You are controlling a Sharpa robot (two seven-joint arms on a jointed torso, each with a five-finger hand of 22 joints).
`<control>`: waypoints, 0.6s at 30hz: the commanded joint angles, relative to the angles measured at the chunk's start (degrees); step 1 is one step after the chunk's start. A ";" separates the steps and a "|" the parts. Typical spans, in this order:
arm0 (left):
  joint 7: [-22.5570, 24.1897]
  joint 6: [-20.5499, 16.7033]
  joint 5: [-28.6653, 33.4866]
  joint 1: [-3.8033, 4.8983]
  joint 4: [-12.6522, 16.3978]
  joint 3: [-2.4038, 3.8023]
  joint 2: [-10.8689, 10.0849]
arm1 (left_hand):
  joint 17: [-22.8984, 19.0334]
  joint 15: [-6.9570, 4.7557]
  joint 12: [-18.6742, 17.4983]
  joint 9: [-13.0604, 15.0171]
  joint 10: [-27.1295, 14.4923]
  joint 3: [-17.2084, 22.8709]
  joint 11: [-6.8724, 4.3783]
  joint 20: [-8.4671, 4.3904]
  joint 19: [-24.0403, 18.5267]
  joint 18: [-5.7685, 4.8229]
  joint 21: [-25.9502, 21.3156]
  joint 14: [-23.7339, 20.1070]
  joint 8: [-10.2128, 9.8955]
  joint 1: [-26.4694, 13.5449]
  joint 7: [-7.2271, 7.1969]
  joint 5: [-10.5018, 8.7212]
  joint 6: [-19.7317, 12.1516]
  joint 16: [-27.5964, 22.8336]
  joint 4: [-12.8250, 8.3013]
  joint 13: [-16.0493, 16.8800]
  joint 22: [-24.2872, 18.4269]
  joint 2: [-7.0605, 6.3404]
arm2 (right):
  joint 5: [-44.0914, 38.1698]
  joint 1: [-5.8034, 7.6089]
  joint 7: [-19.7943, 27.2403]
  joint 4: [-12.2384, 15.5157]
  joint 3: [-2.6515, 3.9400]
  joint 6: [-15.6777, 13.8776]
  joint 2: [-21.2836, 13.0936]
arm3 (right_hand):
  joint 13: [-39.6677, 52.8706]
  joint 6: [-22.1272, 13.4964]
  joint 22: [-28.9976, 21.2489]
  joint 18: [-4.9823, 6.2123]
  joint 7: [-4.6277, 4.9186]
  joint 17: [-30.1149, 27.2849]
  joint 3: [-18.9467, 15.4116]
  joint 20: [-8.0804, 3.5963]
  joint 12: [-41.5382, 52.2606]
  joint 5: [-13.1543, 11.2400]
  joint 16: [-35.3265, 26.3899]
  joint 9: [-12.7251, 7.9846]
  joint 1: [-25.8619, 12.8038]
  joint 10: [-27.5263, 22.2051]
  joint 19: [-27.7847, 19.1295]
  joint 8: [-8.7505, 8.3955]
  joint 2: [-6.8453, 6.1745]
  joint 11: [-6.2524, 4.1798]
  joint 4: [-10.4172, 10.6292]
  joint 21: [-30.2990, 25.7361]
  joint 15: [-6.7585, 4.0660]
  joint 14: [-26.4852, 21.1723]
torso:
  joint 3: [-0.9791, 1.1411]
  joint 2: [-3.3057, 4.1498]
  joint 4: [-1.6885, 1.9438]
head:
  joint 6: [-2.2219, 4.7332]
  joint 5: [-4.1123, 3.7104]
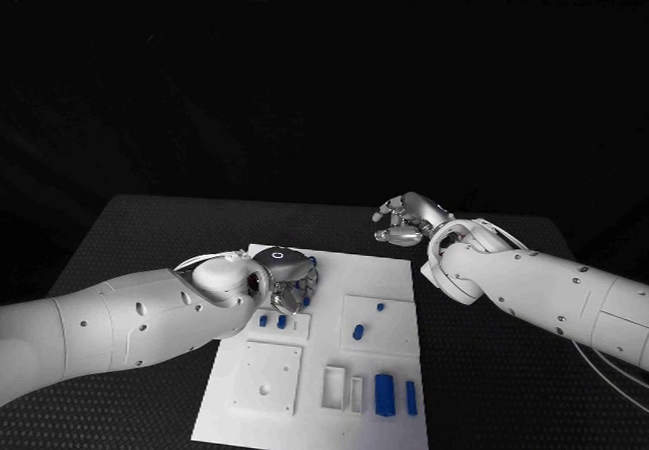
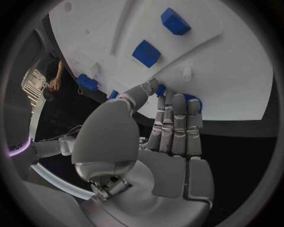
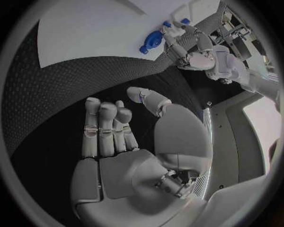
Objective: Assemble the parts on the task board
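Note:
The white task board [image 1: 390,283] lies in the middle of the black table. My left hand [image 1: 283,275] reaches over its far left part, and its thumb and fingertips [image 2: 175,101] are at a small blue part [image 2: 193,100] by the board's edge; the same part [image 3: 151,41] shows beside that hand [image 3: 192,47] from the right wrist. More blue parts lie on the board [image 2: 231,71]: two small ones [image 1: 271,321] on a raised square, and long ones [image 1: 385,393] near the front. My right hand [image 1: 409,221] hovers beyond the board's far right corner with nothing in it, fingers apart [image 3: 106,127].
A white square plate [image 1: 268,378] with a hole and a white frame [image 1: 333,384] sit on the board's near part. Bare black table [image 1: 505,393] lies to the right of the board and behind it. My right forearm [image 1: 553,290] crosses above the table's right side.

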 commanded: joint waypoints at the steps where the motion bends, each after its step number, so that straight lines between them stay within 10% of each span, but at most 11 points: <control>1: 0.09 1.22 -0.53 -0.23 -0.30 0.01 0.41 | 0.14 -0.18 0.37 -0.12 0.64 0.02 0.05 -2.20 0.56 0.96 0.41 0.50 0.40 0.09 -0.08 0.27 0.53 0.39 -0.10 0.04 0.14 0.83 | -0.80 -0.02 0.56 0.12 0.01 0.58 0.03 | -0.07 0.31 0.06 0.93 0.19 -0.05 -0.18 0.25 0.36 0.23 0.05 -0.07 -0.16 -5.55 -0.08 0.30 0.53 0.39 -0.09 -0.26 -0.26 -0.22 | -0.01 0.02 -0.03 | -0.01 -0.01; 18: 0.50 1.58 0.44 -1.38 -1.13 -0.01 1.48 | 0.36 -0.58 0.21 -0.87 1.48 -0.50 -0.28 -2.70 1.60 0.98 0.75 2.08 -0.13 -0.44 0.17 -0.62 0.40 1.43 -0.07 -0.36 0.60 1.12 | -0.99 -0.02 0.50 0.28 0.01 0.66 0.01 | -0.11 0.33 0.09 0.93 0.17 -0.06 -0.19 0.24 0.42 0.26 0.08 -0.08 -0.15 -5.52 -0.05 0.33 0.56 0.38 -0.11 -0.26 -0.27 -0.19 | 0.01 0.06 -0.05 | -0.26 -0.29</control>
